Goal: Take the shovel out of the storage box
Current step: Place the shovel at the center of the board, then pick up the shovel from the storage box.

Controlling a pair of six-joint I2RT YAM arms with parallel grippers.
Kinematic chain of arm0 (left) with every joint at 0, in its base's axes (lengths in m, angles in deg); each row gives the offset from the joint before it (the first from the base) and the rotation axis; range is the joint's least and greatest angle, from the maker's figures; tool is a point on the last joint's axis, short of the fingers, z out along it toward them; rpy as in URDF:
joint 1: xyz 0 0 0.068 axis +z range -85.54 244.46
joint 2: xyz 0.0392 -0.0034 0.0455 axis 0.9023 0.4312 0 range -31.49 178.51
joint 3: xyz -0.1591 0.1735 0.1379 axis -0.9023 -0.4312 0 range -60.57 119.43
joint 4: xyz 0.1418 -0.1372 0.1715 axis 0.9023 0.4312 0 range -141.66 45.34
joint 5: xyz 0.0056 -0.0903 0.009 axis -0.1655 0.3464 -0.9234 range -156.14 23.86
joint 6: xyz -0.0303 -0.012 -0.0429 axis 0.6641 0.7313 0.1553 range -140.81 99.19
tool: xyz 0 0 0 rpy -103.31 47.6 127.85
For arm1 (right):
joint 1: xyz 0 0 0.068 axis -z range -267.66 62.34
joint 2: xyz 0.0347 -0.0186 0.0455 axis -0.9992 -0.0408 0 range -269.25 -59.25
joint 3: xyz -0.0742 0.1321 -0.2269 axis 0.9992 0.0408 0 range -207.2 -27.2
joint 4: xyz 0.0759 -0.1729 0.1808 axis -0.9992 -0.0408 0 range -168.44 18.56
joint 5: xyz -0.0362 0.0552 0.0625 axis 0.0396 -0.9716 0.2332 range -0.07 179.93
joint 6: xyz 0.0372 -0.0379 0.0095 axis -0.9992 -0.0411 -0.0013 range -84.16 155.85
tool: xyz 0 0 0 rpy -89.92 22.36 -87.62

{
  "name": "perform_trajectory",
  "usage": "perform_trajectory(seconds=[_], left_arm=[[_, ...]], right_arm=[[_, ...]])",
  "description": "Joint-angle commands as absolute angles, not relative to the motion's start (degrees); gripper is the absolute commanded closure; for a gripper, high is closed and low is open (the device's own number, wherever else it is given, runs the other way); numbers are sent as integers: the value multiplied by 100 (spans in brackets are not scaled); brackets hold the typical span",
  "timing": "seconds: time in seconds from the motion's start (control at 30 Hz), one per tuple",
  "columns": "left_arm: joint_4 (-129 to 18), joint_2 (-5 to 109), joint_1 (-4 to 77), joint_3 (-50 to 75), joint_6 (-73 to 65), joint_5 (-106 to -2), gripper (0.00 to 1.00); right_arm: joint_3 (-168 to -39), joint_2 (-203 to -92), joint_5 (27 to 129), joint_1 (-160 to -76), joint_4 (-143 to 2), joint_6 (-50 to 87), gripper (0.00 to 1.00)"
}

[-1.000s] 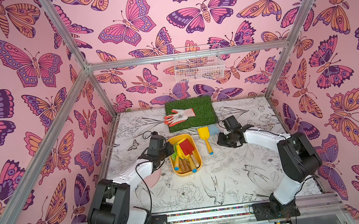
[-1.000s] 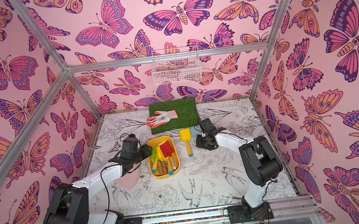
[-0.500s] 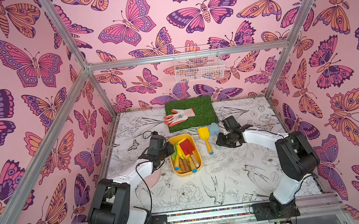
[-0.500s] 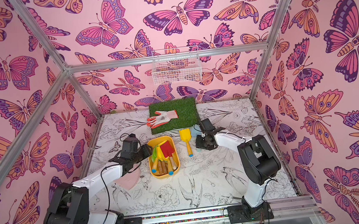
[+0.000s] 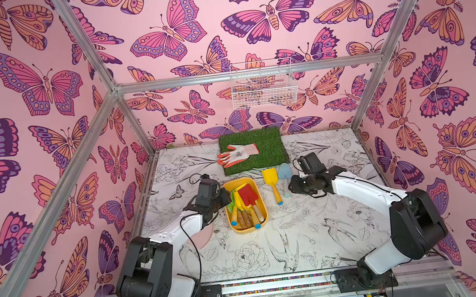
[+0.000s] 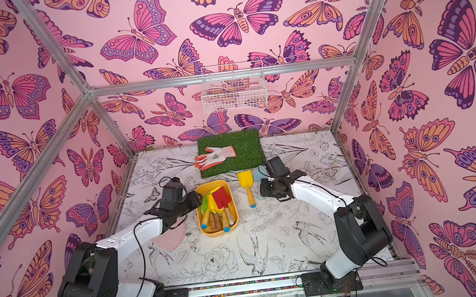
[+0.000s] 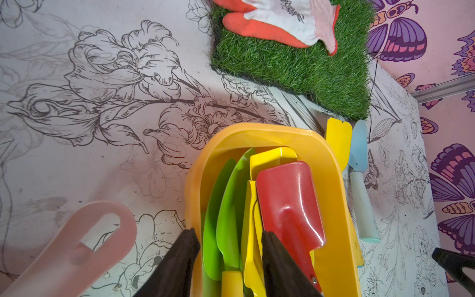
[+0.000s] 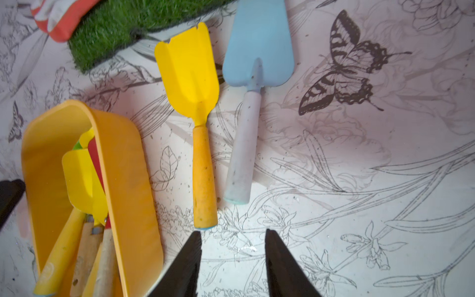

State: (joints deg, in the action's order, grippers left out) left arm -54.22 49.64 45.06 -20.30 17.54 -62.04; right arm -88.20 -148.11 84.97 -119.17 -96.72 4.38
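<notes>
The yellow storage box (image 5: 263,210) (image 7: 334,180) (image 8: 123,159) sits mid-table. It holds a red shovel (image 5: 247,195) (image 7: 290,200) on top, a yellow shovel (image 7: 272,154), green tools and wooden handles. My left gripper (image 7: 228,231) (image 5: 225,201) straddles the box's left wall. Its jaws are apart, one finger outside the wall and one over the tools inside. A yellow shovel (image 5: 270,179) (image 8: 190,74) and a blue trowel (image 5: 284,173) (image 8: 258,51) lie on the table right of the box. My right gripper (image 8: 231,231) (image 5: 292,187) is open and empty near their handle ends.
A grass mat (image 5: 267,155) with an orange-and-white glove (image 5: 236,154) lies at the back. A white wire basket (image 5: 263,87) hangs on the back wall. A pink plastic piece (image 5: 202,237) (image 7: 72,246) lies under my left arm.
My right gripper's jaws have spread apart, and the blue trowel lies free beside the yellow shovel. The left arm and the box have not moved.
</notes>
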Motion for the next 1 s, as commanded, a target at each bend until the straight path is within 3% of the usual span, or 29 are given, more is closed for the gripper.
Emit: perform_trajectory(seconds=[0.0,0.33,0.53,0.77,0.97], left_arm=[[-5254,5091,4486,-2042,1681,-5958,52],[-5251,5071,4486,-2040,1681,-5939,52],[-5254,5019,4486,-2057,1685,-5929,52],[-5254,4973,4486,-2066,1690,-5913,52],[-5254,4951,4486,-2066,1699,-5897,52]], right_arm=[[-9219,-14756,8680,-12308,-10274,822,56],[-10384,-15524,9014,-13660,-11034,1036,53],[-11076,-16203,9330,-14319,-11362,897,45],[-11248,-16581,9590,-14499,-11321,396,55],[-11103,-16692,9468,-14506,-11036,42,57]])
